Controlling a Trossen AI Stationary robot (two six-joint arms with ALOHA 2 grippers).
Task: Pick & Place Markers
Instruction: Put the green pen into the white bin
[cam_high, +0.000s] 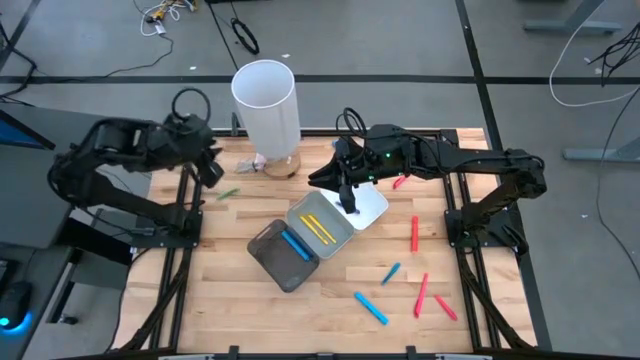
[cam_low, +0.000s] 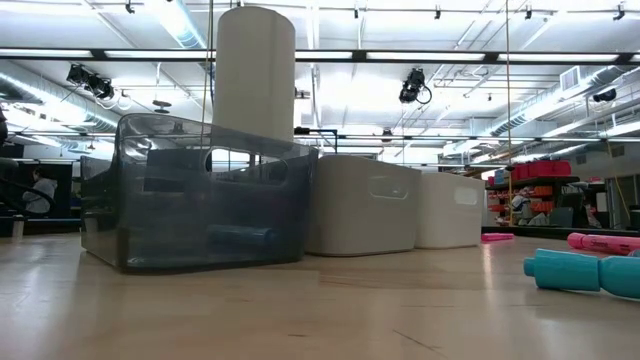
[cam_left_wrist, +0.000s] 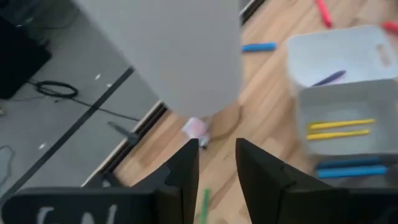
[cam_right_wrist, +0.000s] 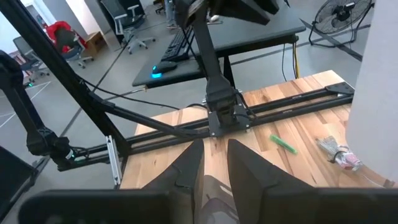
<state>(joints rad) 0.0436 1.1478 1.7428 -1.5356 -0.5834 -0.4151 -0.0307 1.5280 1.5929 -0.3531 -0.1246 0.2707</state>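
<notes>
Markers lie scattered on the wooden table: a green one at the left, red ones and blue ones at the right and front. Two yellow markers lie in the grey tray. A blue one lies in the dark tray, and a purple one in the white tray. My left gripper hangs above the table's left part, narrowly open and holding nothing. My right gripper hovers over the trays, pointing left, narrowly open and holding nothing.
A tall white cylinder stands at the back of the table, with a small pinkish wrapped thing at its foot. The three trays stand in a row at the middle. The arm frames run along both side edges. Bare wood lies at the front left.
</notes>
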